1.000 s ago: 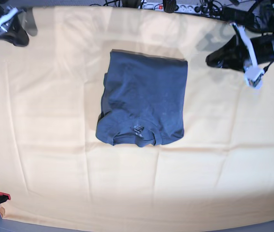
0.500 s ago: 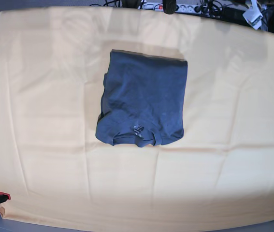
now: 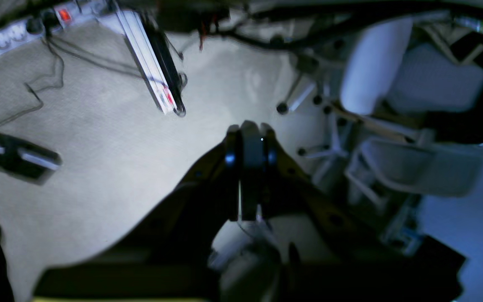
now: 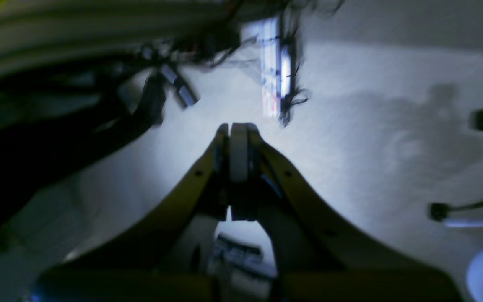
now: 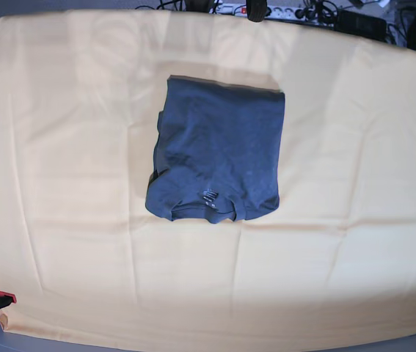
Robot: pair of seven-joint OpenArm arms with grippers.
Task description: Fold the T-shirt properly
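The left hand (image 3: 250, 130) is pressed together with nothing between its two fingers, and it hangs over a grey floor (image 3: 99, 138). The right hand (image 4: 237, 128) is the same, closed and empty, over the floor too. In the base view no hand appears. There, one T-shirt (image 5: 219, 150) lies folded into a compact rectangle at the centre, slightly to the upper part of the frame, on one yellow-orange cloth (image 5: 61, 183) covering the worktop. One power strip (image 5: 266, 10) sits at the top edge.
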